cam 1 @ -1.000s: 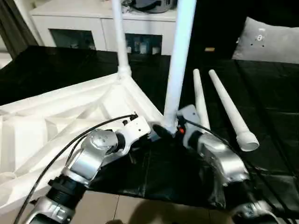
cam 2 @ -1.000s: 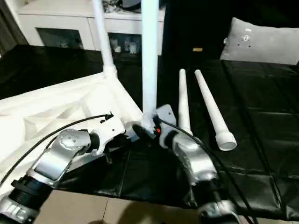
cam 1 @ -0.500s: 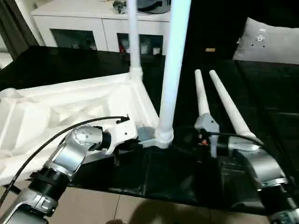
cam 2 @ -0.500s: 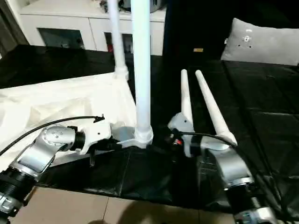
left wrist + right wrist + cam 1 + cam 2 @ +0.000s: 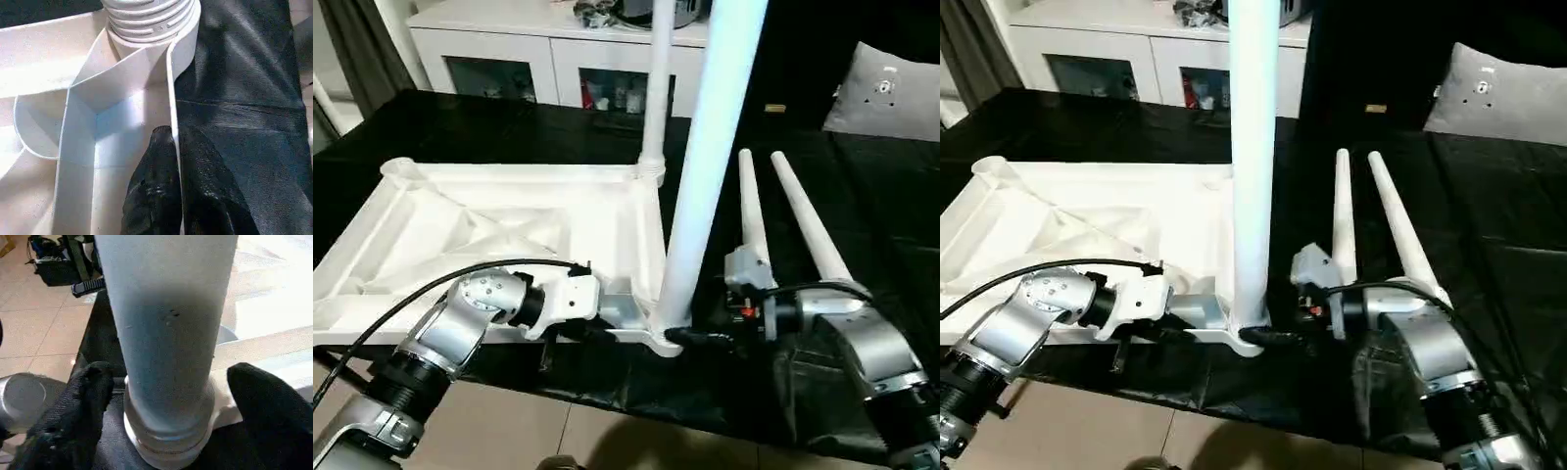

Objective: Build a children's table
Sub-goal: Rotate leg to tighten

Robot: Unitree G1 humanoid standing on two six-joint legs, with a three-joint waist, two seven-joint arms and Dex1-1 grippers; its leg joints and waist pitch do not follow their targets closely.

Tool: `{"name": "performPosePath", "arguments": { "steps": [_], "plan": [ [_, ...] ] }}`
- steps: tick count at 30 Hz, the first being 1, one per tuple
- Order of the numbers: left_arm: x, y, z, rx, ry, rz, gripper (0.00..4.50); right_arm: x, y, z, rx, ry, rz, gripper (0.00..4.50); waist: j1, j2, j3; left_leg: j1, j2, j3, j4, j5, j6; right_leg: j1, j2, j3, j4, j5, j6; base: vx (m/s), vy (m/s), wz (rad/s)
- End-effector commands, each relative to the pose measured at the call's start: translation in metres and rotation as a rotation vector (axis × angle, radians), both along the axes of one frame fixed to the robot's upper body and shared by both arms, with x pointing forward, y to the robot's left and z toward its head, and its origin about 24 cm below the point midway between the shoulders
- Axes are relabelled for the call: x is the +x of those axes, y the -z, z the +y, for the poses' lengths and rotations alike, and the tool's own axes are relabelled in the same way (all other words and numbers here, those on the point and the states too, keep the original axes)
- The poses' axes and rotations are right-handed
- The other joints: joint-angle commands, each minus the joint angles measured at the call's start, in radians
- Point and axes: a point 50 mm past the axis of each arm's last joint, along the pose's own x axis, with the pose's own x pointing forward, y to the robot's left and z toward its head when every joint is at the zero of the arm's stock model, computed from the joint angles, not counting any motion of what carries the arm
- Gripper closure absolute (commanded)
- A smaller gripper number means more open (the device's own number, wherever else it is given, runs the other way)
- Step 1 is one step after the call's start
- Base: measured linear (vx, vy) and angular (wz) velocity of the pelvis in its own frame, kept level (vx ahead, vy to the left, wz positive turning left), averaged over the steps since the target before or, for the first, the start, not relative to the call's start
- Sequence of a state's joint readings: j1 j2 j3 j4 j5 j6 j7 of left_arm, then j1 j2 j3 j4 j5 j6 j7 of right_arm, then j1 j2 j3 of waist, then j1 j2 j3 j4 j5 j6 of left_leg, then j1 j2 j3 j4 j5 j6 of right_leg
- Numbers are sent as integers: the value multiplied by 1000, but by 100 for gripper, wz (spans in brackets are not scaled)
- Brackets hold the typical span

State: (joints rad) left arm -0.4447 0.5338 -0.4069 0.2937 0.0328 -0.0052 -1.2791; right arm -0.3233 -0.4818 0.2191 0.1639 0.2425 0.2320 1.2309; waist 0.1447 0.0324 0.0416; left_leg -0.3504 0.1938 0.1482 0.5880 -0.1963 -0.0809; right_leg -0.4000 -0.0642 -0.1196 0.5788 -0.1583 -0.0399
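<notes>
The children's table top (image 5: 489,211) lies upside down on the black surface, ribbed underside up. Two white legs stand upright in its corner sockets, the near one (image 5: 710,166) at the front right corner and the far one (image 5: 654,88) behind it. Two loose legs (image 5: 751,215) (image 5: 808,230) lie side by side to the right. My left gripper (image 5: 173,134) is shut on the top's thin front rim, just left of the near leg's socket (image 5: 146,19). My right gripper (image 5: 170,372) is open, one black finger (image 5: 83,396) on each side of the near leg's base.
A white cabinet with glass doors (image 5: 548,59) stands behind the black-covered work surface (image 5: 460,127). A grey cushion (image 5: 891,98) lies at the far right. The surface's front edge runs just under my grippers, with tan floor tiles (image 5: 509,431) below.
The table top has turned on the surface with my left gripper still on its rim. My right gripper drew away from the near leg, then came back around its base. The view has shifted too.
</notes>
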Motion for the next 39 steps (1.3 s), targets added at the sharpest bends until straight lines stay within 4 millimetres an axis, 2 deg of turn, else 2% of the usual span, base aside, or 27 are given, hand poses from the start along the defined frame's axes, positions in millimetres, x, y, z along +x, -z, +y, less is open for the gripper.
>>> {"name": "performPosePath", "arguments": {
  "steps": [1, 3, 6, 9, 13, 20, 21, 23, 25, 26, 27, 28, 29, 30, 31, 33, 36, 38, 39],
  "plan": [
    [0, -5, -4, 3, 55, -23, 450, -2, 3, 4, 1, -22, 13, 78, -4, -6, -64, 0, 41, 0, -65, -149, 68, 57, -85, 60, -68, -330, -109, 0, 0, 0],
    [0, -5, -4, 4, 59, -23, 450, -2, 6, 5, -6, -26, 20, 116, -4, -7, -64, -1, 39, 1, -64, -155, 67, 57, -85, 59, -69, -332, -110, 0, 0, 0],
    [-1, -5, -3, 8, 63, -21, 450, -1, 8, 5, -11, -23, 31, 122, -3, -7, -63, -1, 38, 1, -65, -155, 65, 58, -86, 59, -71, -351, -100, 0, 0, 0],
    [-1, -5, -3, 8, 64, -20, 450, -1, 9, 5, -12, -21, 33, 164, -3, -7, -63, -1, 38, 2, -65, -160, 63, 58, -86, 58, -73, -361, -97, 0, 0, 0],
    [-1, -4, -3, 8, 62, -15, 450, -1, 12, 6, -5, -17, 51, 186, -4, -8, -63, -1, 38, 1, -65, -162, 63, 58, -86, 58, -73, -366, -93, 0, 0, 0],
    [-2, -5, -5, -26, 38, 3, 450, -4, 14, 11, 33, -3, 64, 190, -3, -9, -63, -2, 38, 1, -65, -152, 65, 58, -86, 58, -72, -363, -94, 0, 0, 0],
    [-2, -5, -6, -36, 29, 7, 450, -3, 15, 12, 38, 10, 66, 190, -5, -11, -63, -2, 38, 2, -65, -151, 64, 58, -85, 58, -71, -362, -93, 0, 0, 0],
    [-2, -6, -9, -54, -7, 21, 450, 1, 17, 17, 39, 71, 60, 191, -8, -6, -61, -1, 39, 2, -66, -160, 59, 55, -86, 58, -73, -377, -97, 0, 0, 0],
    [-4, -7, -13, -67, -61, 50, 450, 11, 18, 27, 48, 194, 56, 191, -13, -7, -59, -3, 37, 0, -69, -173, 48, 59, -87, 56, -77, -406, -89, 0, 0, 0],
    [-4, -7, -17, -82, -87, 49, 450, 15, 17, 33, 70, 248, 66, 191, -19, 7, -57, -2, 34, -2, -69, -187, 38, 57, -87, 53, -80, -430, -84, 0, 0, 0],
    [-4, -7, -23, -103, -131, 49, 450, 21, 15, 42, 97, 316, 80, 191, -29, 2, -57, -4, 35, -3, -72, -195, 27, 60, -86, 53, -81, -434, -80, 0, 0, 0],
    [-4, -7, -23, -103, -131, 49, 450, 21, 15, 42, 97, 316, 80, 191, -34, 3, -56, -2, 33, -4, -72, -201, 24, 59, -85, 51, -85, -443, -79, 0, 0, 0],
    [-3, -8, -31, -125, -180, 30, 450, 25, 16, 50, 105, 366, 85, 191, -51, 5, -56, 1, 31, -6, -71, -225, 14, 58, -83, 48, -88, -459, -72, 0, 0, 0],
    [-2, -8, -36, -137, -218, 20, 450, 27, 18, 54, 99, 396, 85, 195, -60, 3, -55, -1, 31, -6, -71, -226, 13, 60, -83, 47, -89, -456, -74, 0, 0, 0],
    [0, -8, -42, -148, -262, 9, 450, 29, 21, 57, 84, 430, 79, 196, -60, 5, -58, 3, 33, -5, -69, -224, 12, 58, -84, 49, -89, -450, -75, 0, 0, 0],
    [4, -9, -50, -169, -335, -9, 450, 32, 27, 60, 61, 495, 74, 196, -59, -1, -60, 2, 29, -1, -65, -198, 28, 57, -83, 53, -88, -419, -81, 0, 0, 0],
    [12, -12, -62, -186, -464, -49, 450, 43, 32, 63, 43, 670, 59, 196, -58, -2, -60, -1, 28, 1, -64, -160, 32, 58, -82, 53, -84, -385, -93, 0, 0, 0],
    [14, -13, -65, -179, -485, -66, 450, 46, 30, 64, 86, 716, 76, 196, -56, 0, -63, -2, 30, -1, -65, -149, 34, 59, -83, 54, -81, -369, -92, 0, 0, 0],
    [14, -13, -66, -176, -485, -74, 450, 46, 28, 64, 100, 718, 74, 161, -54, 1, -64, -2, 31, -1, -64, -142, 40, 59, -82, 56, -78, -342, -92, 0, 0, 0]
  ]
}}
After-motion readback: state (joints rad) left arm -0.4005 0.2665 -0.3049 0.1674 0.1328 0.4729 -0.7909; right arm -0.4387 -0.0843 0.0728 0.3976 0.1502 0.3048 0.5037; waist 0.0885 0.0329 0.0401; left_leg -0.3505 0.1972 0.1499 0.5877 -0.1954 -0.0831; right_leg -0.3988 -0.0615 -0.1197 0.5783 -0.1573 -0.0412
